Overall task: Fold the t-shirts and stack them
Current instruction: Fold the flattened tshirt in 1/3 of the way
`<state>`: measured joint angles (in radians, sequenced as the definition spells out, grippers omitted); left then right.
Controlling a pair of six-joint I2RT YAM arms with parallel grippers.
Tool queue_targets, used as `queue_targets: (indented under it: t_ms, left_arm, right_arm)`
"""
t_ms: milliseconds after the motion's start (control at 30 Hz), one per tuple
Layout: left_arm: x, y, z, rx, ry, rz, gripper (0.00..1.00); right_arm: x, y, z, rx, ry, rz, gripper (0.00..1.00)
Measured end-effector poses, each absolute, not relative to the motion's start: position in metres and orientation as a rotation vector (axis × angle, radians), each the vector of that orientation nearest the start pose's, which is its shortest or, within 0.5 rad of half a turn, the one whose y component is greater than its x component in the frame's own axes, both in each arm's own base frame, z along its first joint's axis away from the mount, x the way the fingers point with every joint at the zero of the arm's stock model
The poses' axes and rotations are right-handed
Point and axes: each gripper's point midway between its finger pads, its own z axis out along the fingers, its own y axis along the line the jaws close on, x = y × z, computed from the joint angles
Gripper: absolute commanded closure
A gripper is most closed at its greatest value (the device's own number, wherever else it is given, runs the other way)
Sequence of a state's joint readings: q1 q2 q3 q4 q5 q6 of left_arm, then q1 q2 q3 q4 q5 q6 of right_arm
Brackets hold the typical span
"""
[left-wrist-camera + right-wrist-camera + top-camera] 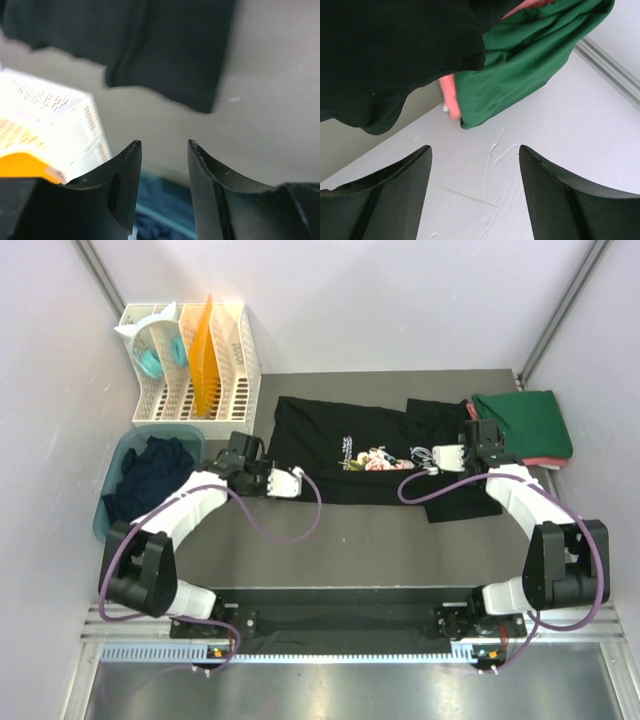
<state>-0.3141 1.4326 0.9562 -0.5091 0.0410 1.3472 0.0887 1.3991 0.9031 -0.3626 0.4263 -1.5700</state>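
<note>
T-shirts: the biggest, the black t-shirt [310, 440], lay spread print-up on the counter [380, 540], midway btwn the arms. Its long axis ran left-right across the counter, and its right end was rumpled, w/ a flap reaching toward the near edge. Next in size, a heap of dark shirts [150, 472] sat unfolded in the teal tub [105, 505] at far left. At far right a folded green shirt [525, 418] lay on a pinkish-red shirt [548, 463], the red only peeking out from under it. By the look of it, that was the stack.

Left claw [164, 147] hung btwn the tub and the black shirt's left end. Its jaws were apart w/ nothing in them, bare counter below and a black sleeve edge just ahead, not touching. Right claw [475, 152] hung at the shirt's right end, nr the green shirt's corner. Its jaws were wide apart and empty too, w/ black hem off to one side and green/red cloth ahead, no contact w/ either.

Key relation: the shirt lay lengthwise btwn the two claws, one end per arm. Left arm was nearer the left sleeve, right arm nearer the rumpled end and the stack. Prob the fold hadn't begun. Each claw would need to come inward and down onto its own end's edge, and the right side looked to need flattening first.
</note>
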Motion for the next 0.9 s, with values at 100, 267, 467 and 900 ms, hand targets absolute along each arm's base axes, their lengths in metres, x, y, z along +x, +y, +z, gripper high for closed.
queue_targets:
  t_ms: [100, 267, 467, 900]
  left_arm:
    - [0.33, -0.086, 0.088, 1.984, 1.71, 0.245, 0.54]
    - [0.31, -0.09, 0.061, 2.045, 1.731, 0.148, 0.55]
    - [0.314, -0.093, 0.036, 2.05, 1.784, 0.106, 0.56]
    - [0.357, -0.1, 0.024, 2.014, 1.79, 0.193, 1.0]
  right_arm:
    - [0.369, -0.078, 0.146, -1.832, 1.97, -1.1, 0.3]
    - [0.368, -0.078, 0.144, -1.836, 1.976, -1.095, 0.3]
    - [0.368, -0.076, 0.135, -1.852, 1.997, -1.07, 0.3]
    - [0.371, -0.072, 0.135, -1.842, 2.019, -1.05, 0.3]
